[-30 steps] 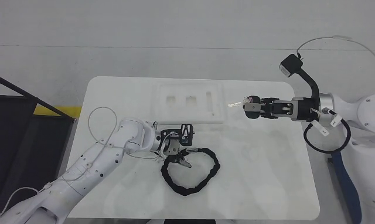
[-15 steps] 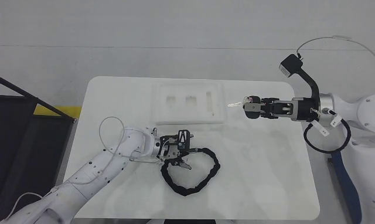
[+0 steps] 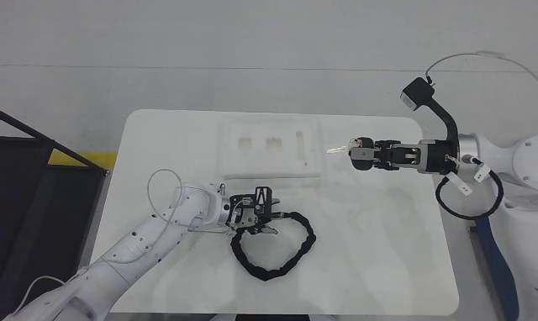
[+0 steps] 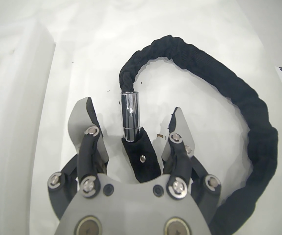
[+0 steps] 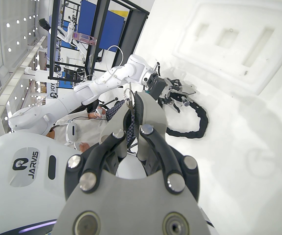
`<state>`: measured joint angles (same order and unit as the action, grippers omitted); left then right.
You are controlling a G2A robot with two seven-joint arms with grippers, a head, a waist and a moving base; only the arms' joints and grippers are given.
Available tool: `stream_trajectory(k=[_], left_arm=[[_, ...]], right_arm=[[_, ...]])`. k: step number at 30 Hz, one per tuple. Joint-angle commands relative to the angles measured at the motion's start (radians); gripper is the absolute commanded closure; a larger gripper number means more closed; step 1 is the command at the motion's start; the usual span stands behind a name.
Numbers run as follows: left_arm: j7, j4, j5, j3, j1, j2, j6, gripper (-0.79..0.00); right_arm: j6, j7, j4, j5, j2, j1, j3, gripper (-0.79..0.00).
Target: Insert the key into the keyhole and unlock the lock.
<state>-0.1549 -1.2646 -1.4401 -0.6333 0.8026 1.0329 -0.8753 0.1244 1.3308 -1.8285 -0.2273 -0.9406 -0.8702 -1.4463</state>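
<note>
Straddling the lock [image 4: 130, 121] on the table [image 3: 378, 254] with the left gripper [image 3: 261, 212] spread so as to steady it, and pinching what looks like the key [image 3: 338, 149] in the right gripper [image 3: 360, 147], aloft and well apart, ready for insertion

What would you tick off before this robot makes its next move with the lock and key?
1. The left gripper straddles the shiny chrome lock cylinder: ok.
2. Cylinder clamped: not ok; the gripper is open, with its fingers apart from the cylinder.
3. Small metal key held in the right gripper: ok.
4. Key close to the cylinder: not ok; it is well away across the white table, beside the white foam tray.
5. Keyhole facing the key: cannot tell.
</note>
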Motion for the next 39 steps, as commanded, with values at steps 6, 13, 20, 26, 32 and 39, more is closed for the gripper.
stream_trajectory(k=[6,13,20,26,32,39], left_arm=[[0.006,0.007,-0.007,-0.016,0.013,0.001,0.007,-0.311],[0.018,0.010,-0.006,-0.026,0.025,0.004,0.003,-0.018],[0.009,-0.011,0.030,-0.049,0.020,0.010,-0.004,0.000],[-0.041,-0.063,0.062,-0.086,0.020,0.007,-0.031,0.000],[-0.129,-0.136,0.116,-0.126,0.020,0.005,-0.073,0.000],[-0.250,-0.180,0.160,-0.131,0.007,0.018,-0.127,0.000]], right_arm=[[0.000,0.000,0.000,0.000,0.000,0.000,0.000,0.000],[0.000,0.000,0.000,0.000,0.000,0.000,0.000,0.000],[0.000,0.000,0.000,0.000,0.000,0.000,0.000,0.000],[0.000,0.000,0.000,0.000,0.000,0.000,0.000,0.000],[0.000,0.000,0.000,0.000,0.000,0.000,0.000,0.000],[0.056,0.082,-0.049,0.077,0.013,0.003,0.036,0.000]])
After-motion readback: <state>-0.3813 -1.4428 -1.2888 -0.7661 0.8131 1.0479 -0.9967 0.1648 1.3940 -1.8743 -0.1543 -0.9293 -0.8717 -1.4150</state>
